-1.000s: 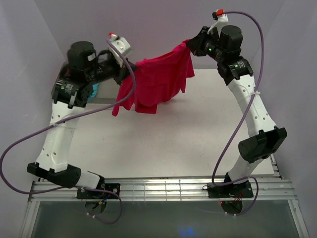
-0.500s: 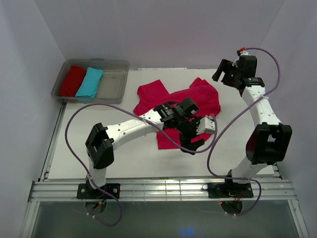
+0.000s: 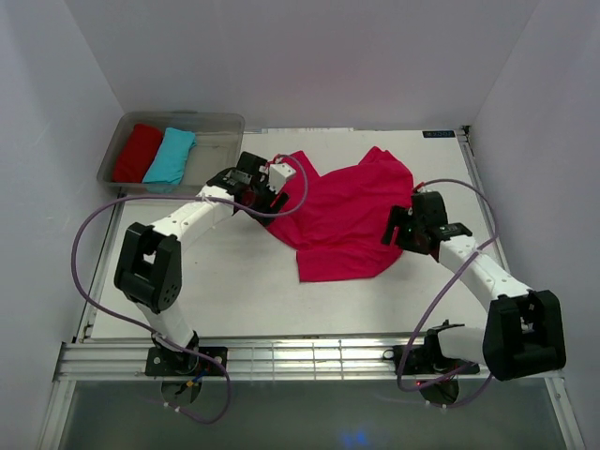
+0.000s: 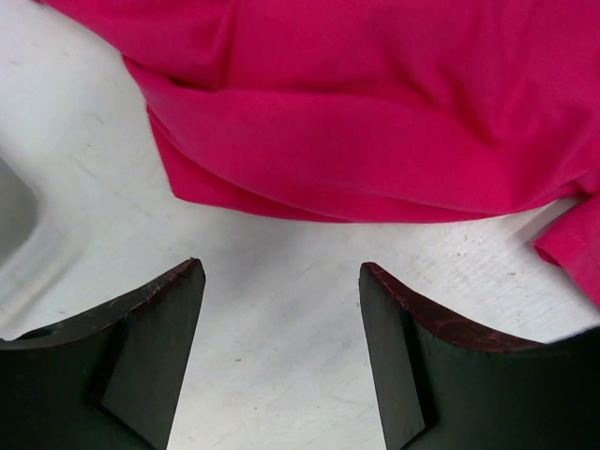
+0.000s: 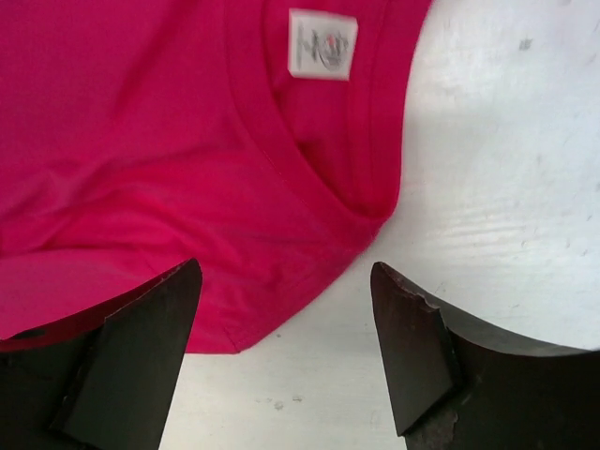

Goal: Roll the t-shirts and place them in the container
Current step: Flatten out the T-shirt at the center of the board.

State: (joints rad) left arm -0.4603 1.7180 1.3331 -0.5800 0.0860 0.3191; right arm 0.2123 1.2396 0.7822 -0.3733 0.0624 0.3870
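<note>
The magenta t-shirt [image 3: 347,220] lies rumpled in the middle of the table [image 3: 234,291], not yet flat. The left gripper [image 4: 281,277] hangs spread and empty just off its left edge. The right gripper [image 5: 286,277], equally wide, straddles the edge near the collar label [image 5: 322,43]. Each should probably pinch one layer and draw outward, smoothing before rolling.

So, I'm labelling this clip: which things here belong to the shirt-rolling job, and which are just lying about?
Job:
- magenta t-shirt, loose on the table
- red t-shirt
- turquoise t-shirt

Just lying about:
- clear bin holding the red and turquoise ones
- purple cables
</note>
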